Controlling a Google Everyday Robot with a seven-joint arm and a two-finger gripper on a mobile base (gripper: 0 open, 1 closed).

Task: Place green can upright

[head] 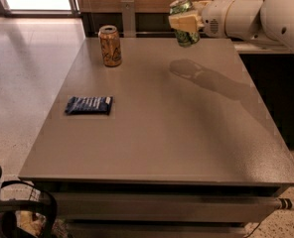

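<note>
The green can [183,10] is dark green with pale markings and a silver top. It hangs in the air above the far edge of the grey table [162,128], close to upright and leaning slightly. My gripper [184,22] is shut on the green can, its cream fingers [181,24] wrapped across the can's middle. The white arm reaches in from the upper right. The can's shadow falls on the table just below it.
An orange-gold can [110,45] stands upright at the table's far left. A dark blue snack packet [89,104] lies flat on the left side. A dark counter stands to the right of the table. A wooden wall runs behind it.
</note>
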